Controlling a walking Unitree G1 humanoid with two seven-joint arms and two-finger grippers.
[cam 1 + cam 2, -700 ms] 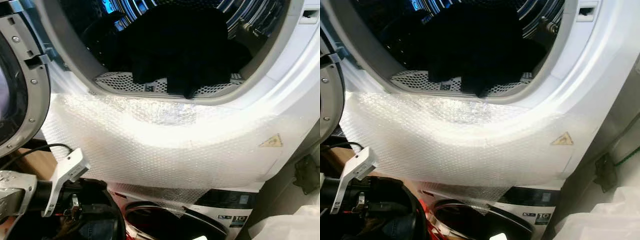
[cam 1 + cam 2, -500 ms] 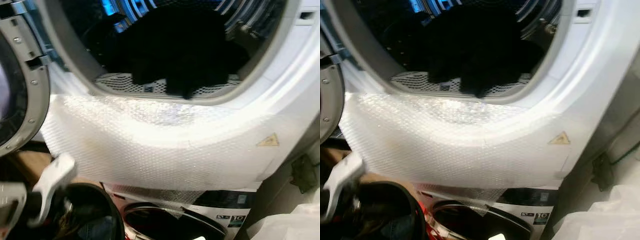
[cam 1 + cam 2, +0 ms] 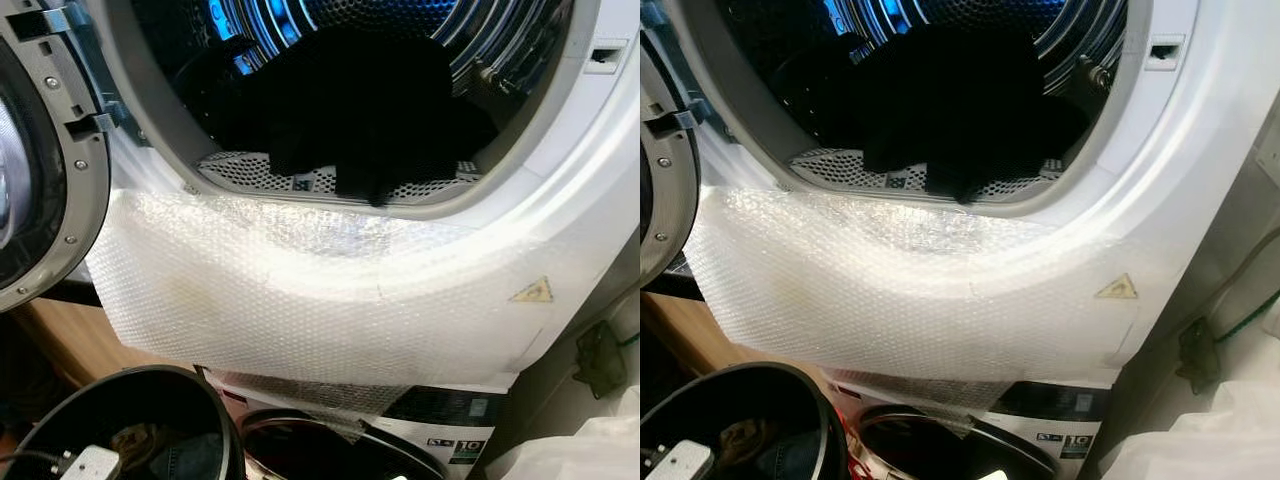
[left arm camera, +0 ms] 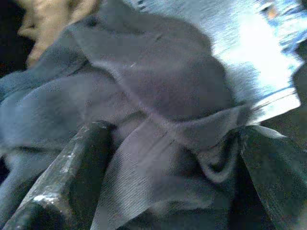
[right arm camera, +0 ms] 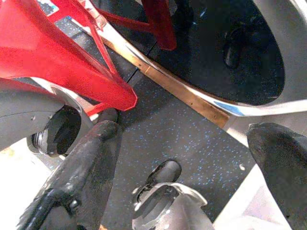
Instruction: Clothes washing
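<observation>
The left gripper [image 4: 168,177] is spread wide, its 2 fingers [image 4: 67,177] pushed into gray-blue clothes [image 4: 158,91] that bunch between them. The right gripper [image 5: 187,172] hangs spread over the speckled floor [image 5: 187,129], holding nothing. Dark laundry [image 3: 360,110] lies in the open drum [image 3: 400,25]; bubble wrap [image 3: 310,290] covers the front below, and a black basket [image 3: 130,420] sits at 7 o'clock.

Perforated, shiny metal drum [image 3: 400,15] at upper centre; matt black cloth [image 3: 360,110] within. Glossy white machine front [image 3: 600,200], draped with translucent, dimpled bubble wrap [image 3: 300,300]. Lower left: glossy black bin rim [image 3: 215,385]; soft blue-grey ribbed garment [image 4: 158,96].
</observation>
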